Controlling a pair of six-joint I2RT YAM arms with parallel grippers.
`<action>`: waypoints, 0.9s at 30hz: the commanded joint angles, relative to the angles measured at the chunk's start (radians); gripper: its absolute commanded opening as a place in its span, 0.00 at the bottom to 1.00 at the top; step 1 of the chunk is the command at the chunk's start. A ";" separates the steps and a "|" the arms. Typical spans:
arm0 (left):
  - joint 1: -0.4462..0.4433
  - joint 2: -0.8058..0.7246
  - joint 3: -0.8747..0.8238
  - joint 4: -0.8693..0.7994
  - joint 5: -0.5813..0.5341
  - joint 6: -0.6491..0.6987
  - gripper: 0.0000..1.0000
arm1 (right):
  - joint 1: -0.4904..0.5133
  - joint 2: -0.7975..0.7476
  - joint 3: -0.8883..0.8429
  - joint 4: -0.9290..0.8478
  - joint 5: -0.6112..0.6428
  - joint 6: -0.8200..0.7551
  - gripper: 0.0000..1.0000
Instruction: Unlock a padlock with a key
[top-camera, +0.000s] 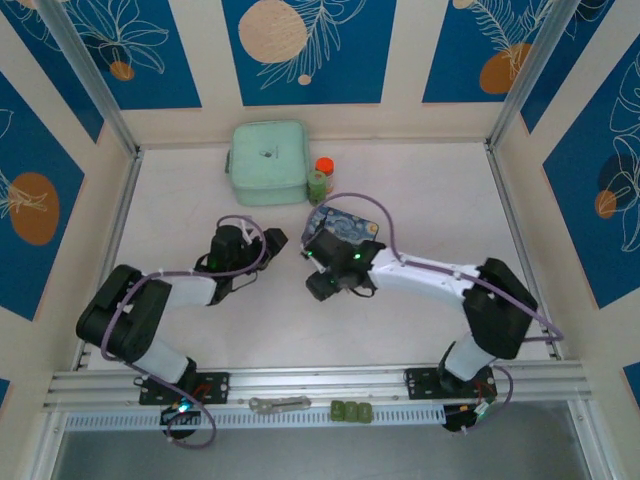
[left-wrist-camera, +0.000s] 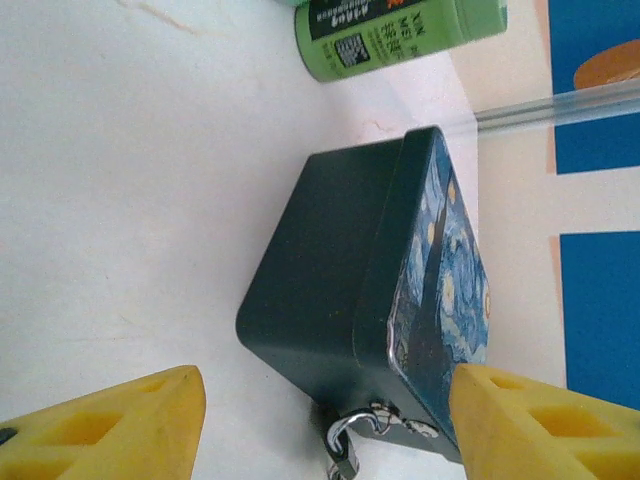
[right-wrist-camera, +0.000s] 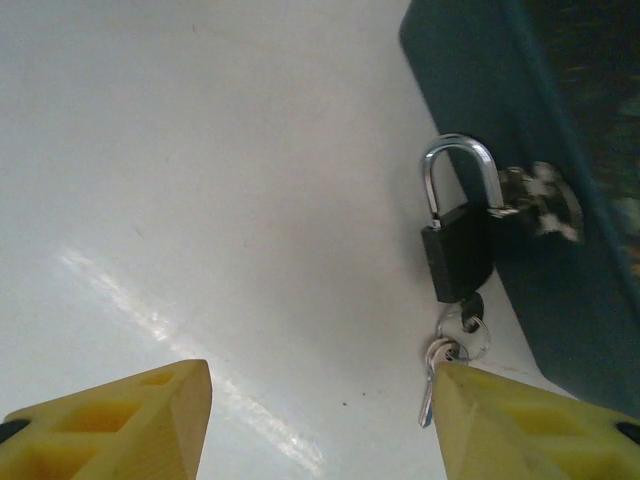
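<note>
The padlock (right-wrist-camera: 458, 262) hangs from the hasp of the blue box (right-wrist-camera: 520, 120), right of frame, with the key (right-wrist-camera: 465, 322) seemingly in its base. The right fingers (right-wrist-camera: 120, 410) stand apart beside the key, likely ready to turn it. The left fingers (left-wrist-camera: 110, 420), also apart, flank the box.

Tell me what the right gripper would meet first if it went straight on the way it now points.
Probably the key at the padlock, which lies just ahead of one finger of the right gripper. Between the fingers I see mostly bare table. Depth is unclear.
</note>
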 joint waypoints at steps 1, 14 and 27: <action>0.014 -0.016 -0.012 -0.022 0.005 0.030 0.65 | 0.030 0.068 0.058 -0.070 0.163 -0.050 0.60; 0.015 0.041 -0.065 0.114 0.030 -0.038 0.65 | 0.033 0.258 0.128 -0.051 0.311 -0.143 0.55; 0.014 0.050 -0.059 0.118 0.035 -0.038 0.64 | 0.014 0.282 0.086 0.041 0.316 -0.202 0.28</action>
